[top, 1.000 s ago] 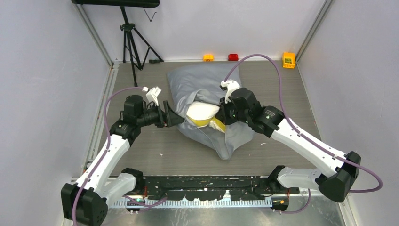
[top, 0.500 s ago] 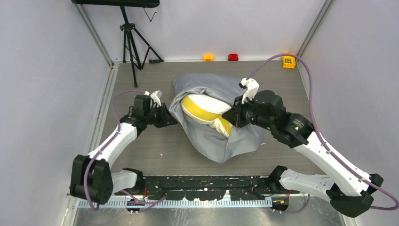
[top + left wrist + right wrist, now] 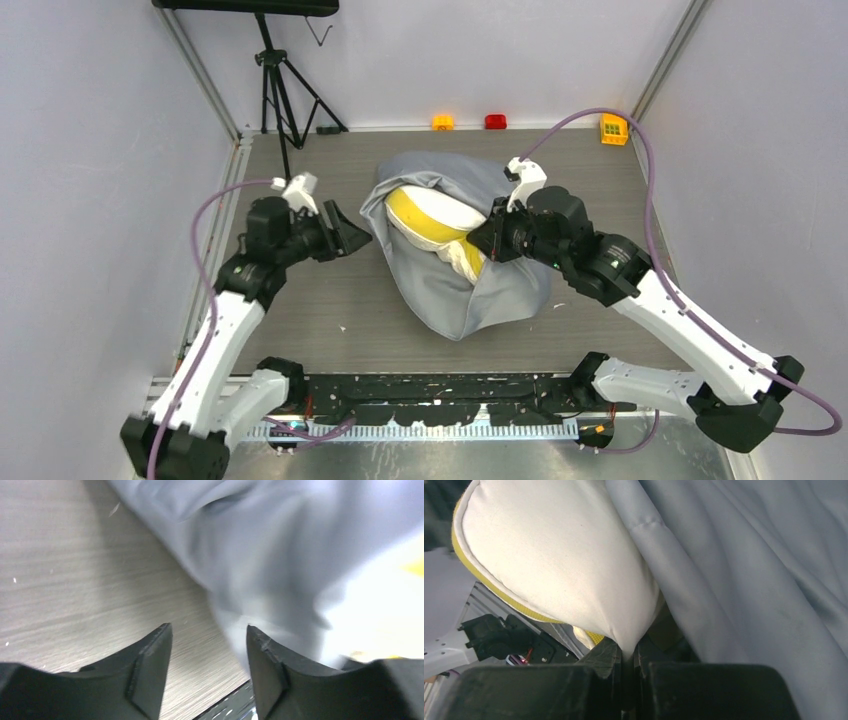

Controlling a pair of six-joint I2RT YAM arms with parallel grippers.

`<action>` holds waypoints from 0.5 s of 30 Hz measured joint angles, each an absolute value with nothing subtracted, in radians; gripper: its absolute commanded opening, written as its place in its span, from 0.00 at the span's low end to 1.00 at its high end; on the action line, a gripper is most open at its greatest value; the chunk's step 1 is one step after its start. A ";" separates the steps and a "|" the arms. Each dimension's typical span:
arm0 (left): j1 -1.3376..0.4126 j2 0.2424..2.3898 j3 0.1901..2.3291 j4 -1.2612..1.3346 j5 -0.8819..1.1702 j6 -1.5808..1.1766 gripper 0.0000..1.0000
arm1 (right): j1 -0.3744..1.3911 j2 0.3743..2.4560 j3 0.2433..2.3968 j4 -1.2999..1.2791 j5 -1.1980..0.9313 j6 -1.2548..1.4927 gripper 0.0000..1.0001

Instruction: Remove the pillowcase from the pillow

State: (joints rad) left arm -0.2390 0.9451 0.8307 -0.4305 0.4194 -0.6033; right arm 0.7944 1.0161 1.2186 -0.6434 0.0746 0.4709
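The grey-blue pillowcase (image 3: 500, 290) hangs in the air over the middle of the table, its mouth open toward the left. The pillow (image 3: 425, 217), white with a yellow edge, sticks out of that mouth. My right gripper (image 3: 482, 243) is shut on a pinch of the pillow's white fabric (image 3: 574, 565), with the pillowcase (image 3: 749, 580) draped beside it on the right. My left gripper (image 3: 352, 238) is open and empty, just left of the pillowcase's edge. In the left wrist view the open gripper (image 3: 207, 632) hovers over the table at the pillowcase's hem (image 3: 260, 565).
A black tripod (image 3: 280, 85) stands at the back left. Small orange (image 3: 442, 122), red (image 3: 495, 121) and yellow (image 3: 613, 128) blocks lie along the back wall. A black rail (image 3: 440, 390) runs along the near edge.
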 measured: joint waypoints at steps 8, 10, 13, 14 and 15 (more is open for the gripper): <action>-0.239 0.655 0.886 -0.494 0.420 -0.865 0.99 | 0.794 1.112 1.153 -0.536 0.081 0.502 0.00; -0.239 0.621 0.842 -0.474 0.447 -0.964 1.00 | 0.794 1.147 1.146 -0.508 0.073 0.509 0.00; -0.242 0.589 0.751 -0.447 0.464 -1.108 1.00 | 0.794 1.209 1.146 -0.462 0.035 0.523 0.00; -0.244 0.586 0.733 -0.444 0.464 -1.137 1.00 | 0.794 1.229 1.145 -0.447 0.015 0.528 0.00; -0.248 0.585 0.717 -0.441 0.463 -1.163 1.00 | 0.794 1.247 1.145 -0.429 -0.005 0.532 0.00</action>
